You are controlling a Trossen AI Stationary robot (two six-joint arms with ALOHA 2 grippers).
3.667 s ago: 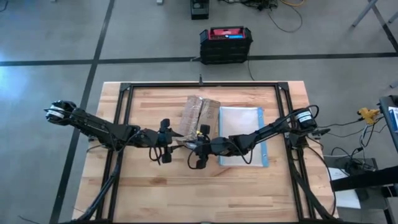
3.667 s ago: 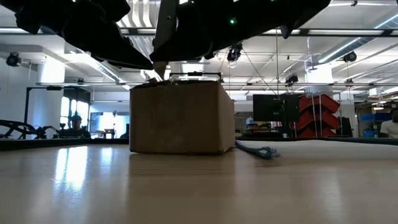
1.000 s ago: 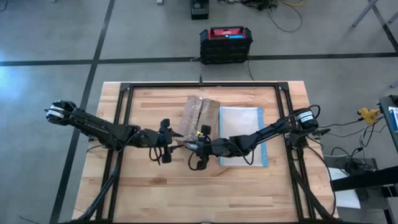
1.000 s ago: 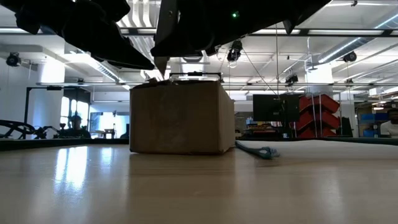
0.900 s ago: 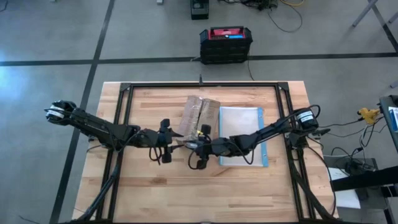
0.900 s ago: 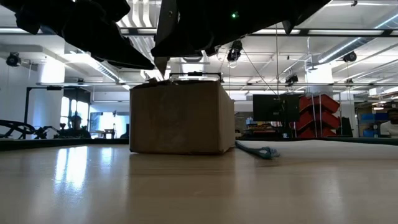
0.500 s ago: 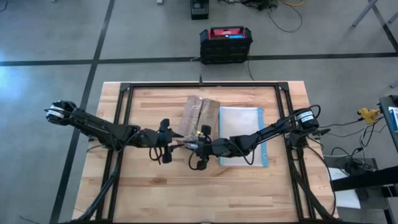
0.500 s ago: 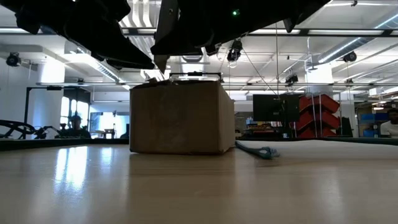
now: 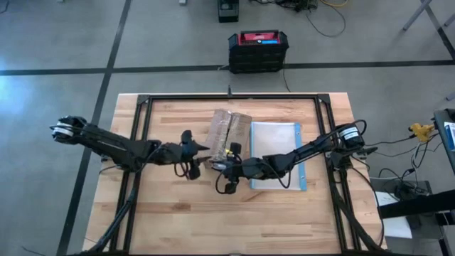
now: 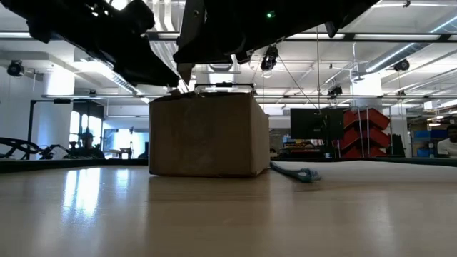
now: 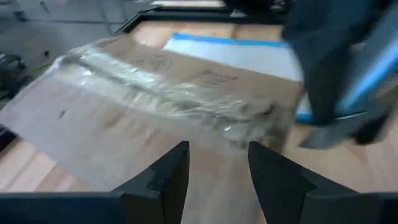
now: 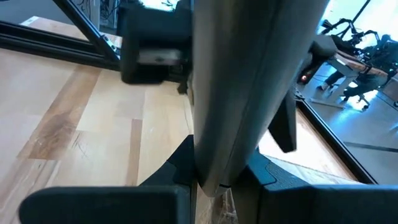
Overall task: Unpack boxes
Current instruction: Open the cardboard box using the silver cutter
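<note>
Box: brown cardboard box (image 9: 229, 133), crinkled clear tape along its top seam.
My left fingers (image 11: 168, 180): spread above it.
My right gripper (image 9: 222, 165): clamped on a grey tool (image 12: 249, 87).
Surface: pale wood table (image 9: 178, 213), workshop beyond.

Both pincers crowd box (image 9: 229, 132) near edge; pouch (image 9: 276, 154) flanks box.

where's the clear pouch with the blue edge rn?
High view: the pouch lies flat on the table, right of centre, beside the cardboard box, with the right arm reaching across it.
</note>
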